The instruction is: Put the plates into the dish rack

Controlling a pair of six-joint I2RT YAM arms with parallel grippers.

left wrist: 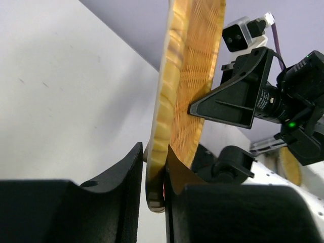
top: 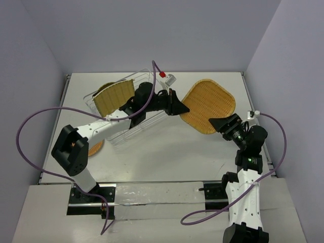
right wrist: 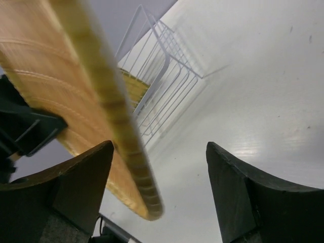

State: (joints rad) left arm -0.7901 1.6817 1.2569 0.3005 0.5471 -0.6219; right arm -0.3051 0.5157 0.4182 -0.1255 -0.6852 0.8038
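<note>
Top external view: the rounded-square orange plate [top: 208, 105] is held up off the bench [top: 167, 152], at about 1 o'clock from the bench middle. The left tool [top: 183, 108] is at the 9 o'clock edge of this plate, and the right tool [top: 218, 124] is at its 5 o'clock edge. In the left wrist view both fingers are clamped on the woven rim, one on each face, and the plate stands on edge, rising away from the tool toward 12 o'clock. In the right wrist view the fingers are wide apart. The plate rim passes between them, just beside the finger at 9 o'clock and well apart from the other; I cannot tell if it touches. The dish rack [top: 124, 132] lies at 9 o'clock from the left tool, and a yellow square plate [top: 114, 96] stands upright in it. A round orange plate [top: 95, 148] lies flat on the bench at 7 o'clock from the rack, partly hidden under the left arm.
</note>
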